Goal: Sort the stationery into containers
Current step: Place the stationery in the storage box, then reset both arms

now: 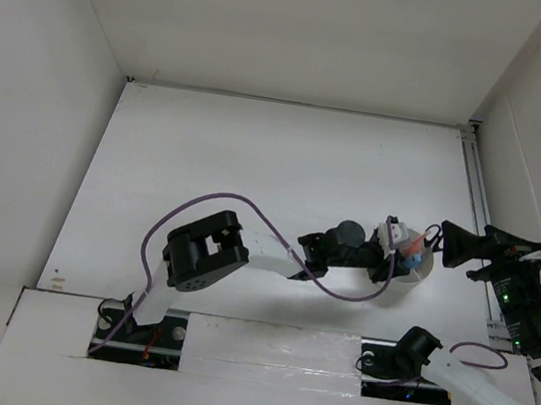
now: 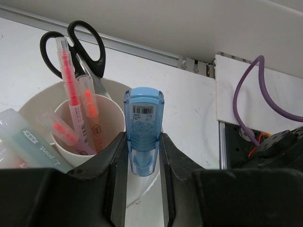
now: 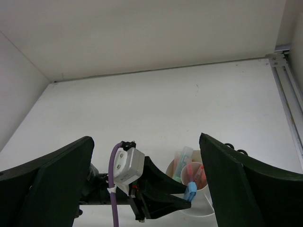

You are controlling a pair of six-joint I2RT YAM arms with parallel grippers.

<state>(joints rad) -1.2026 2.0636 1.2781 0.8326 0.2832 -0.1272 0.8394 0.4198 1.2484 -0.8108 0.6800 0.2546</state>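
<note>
Left claw (image 2: 143, 144), gripping blue marker (image 2: 143, 113), hides the cup's (image 2: 34, 103) base.

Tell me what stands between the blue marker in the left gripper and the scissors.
Left wrist view: the centre well of the cup, holding thin orange-cored pens, stands between the scissors and the blue marker in the left gripper.

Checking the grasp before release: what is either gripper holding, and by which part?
The left gripper clamps the blue marker by its unlabelled end; the barcoded end sticks out past the fingers. The right gripper is open and holds nothing.
</note>
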